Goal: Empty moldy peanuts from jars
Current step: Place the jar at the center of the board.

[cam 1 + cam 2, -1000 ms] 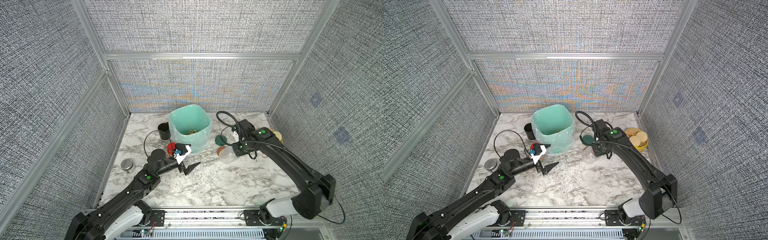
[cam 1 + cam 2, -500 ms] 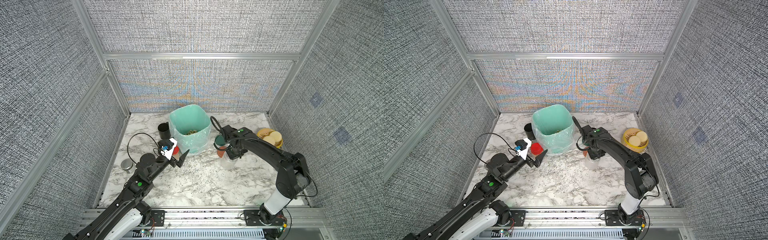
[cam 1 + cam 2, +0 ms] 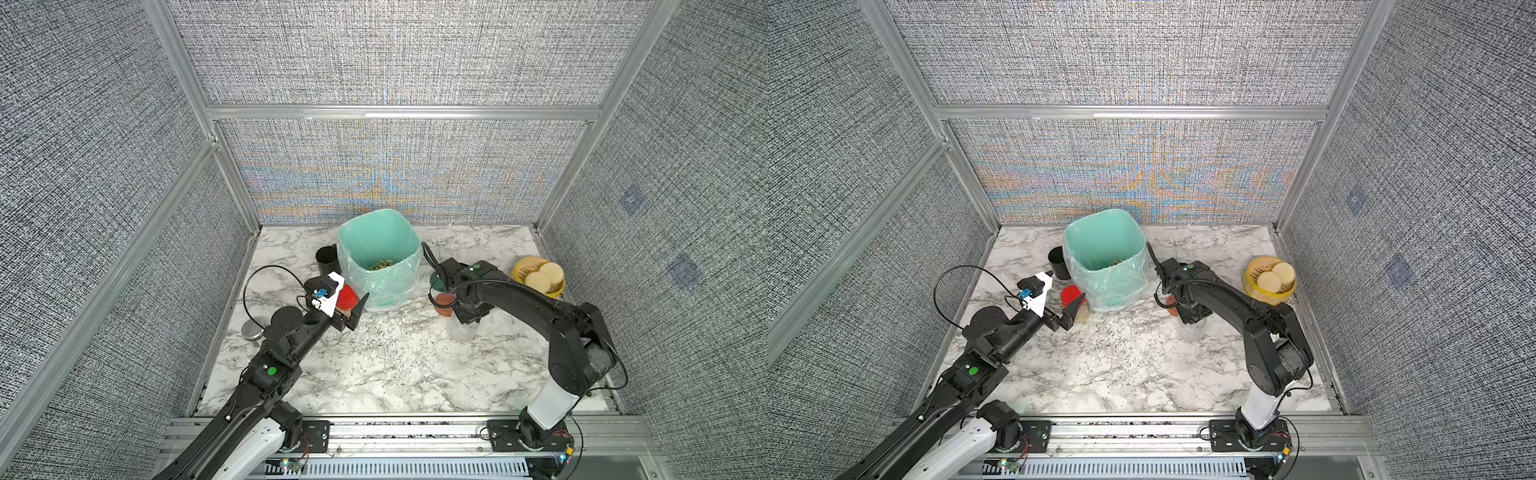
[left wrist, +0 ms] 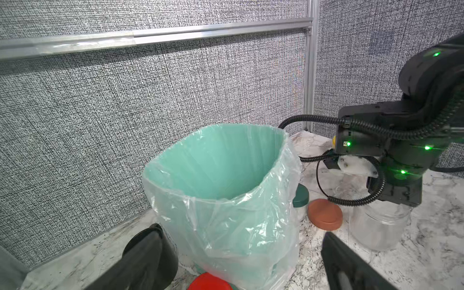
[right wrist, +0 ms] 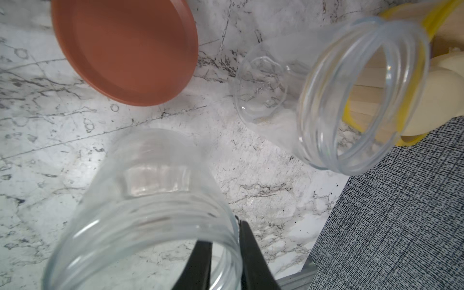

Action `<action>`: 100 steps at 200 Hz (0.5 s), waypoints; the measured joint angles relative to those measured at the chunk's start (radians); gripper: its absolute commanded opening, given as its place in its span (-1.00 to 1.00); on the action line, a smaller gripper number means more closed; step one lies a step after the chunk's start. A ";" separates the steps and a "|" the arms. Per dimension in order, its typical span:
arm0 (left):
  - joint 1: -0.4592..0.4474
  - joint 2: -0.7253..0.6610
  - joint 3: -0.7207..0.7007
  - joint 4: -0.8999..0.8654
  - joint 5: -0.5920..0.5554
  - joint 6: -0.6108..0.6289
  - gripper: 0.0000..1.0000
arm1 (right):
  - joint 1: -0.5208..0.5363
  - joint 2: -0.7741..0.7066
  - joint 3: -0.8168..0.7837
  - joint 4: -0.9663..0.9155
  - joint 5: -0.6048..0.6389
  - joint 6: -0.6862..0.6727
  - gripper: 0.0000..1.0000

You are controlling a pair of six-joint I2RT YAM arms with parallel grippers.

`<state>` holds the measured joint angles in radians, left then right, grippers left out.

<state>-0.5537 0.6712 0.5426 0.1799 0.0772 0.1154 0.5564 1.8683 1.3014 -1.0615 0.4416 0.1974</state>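
right gripper (image 5: 222, 233) sat astride rim of lidless clear plastic jar (image 3: 463, 332), right of table (image 3: 374, 374) centre, pinch not discernible | left gripper (image 3: 1066, 286) spread wide, red-lidded clear jar (image 3: 348, 296) showed between its fingers | tan-green moldy peanuts (image 3: 382, 264) lay in mint bag-lined bin (image 3: 386, 286) near table's back edge
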 measured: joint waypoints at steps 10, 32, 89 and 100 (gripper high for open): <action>0.001 0.000 0.003 -0.005 -0.005 0.004 0.99 | 0.000 -0.002 -0.003 0.001 -0.001 0.002 -0.40; 0.003 -0.001 0.011 -0.017 -0.007 0.008 1.00 | 0.000 -0.008 -0.009 0.005 -0.001 0.010 -0.32; 0.009 0.008 0.012 -0.032 -0.007 0.013 1.00 | -0.009 -0.069 -0.014 0.013 -0.015 0.017 -0.02; 0.013 0.010 0.012 -0.034 -0.008 0.016 1.00 | -0.010 -0.089 -0.007 0.017 -0.024 0.016 0.05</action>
<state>-0.5404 0.6807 0.5545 0.1459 0.0696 0.1310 0.5468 1.7790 1.2945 -1.0447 0.4179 0.2134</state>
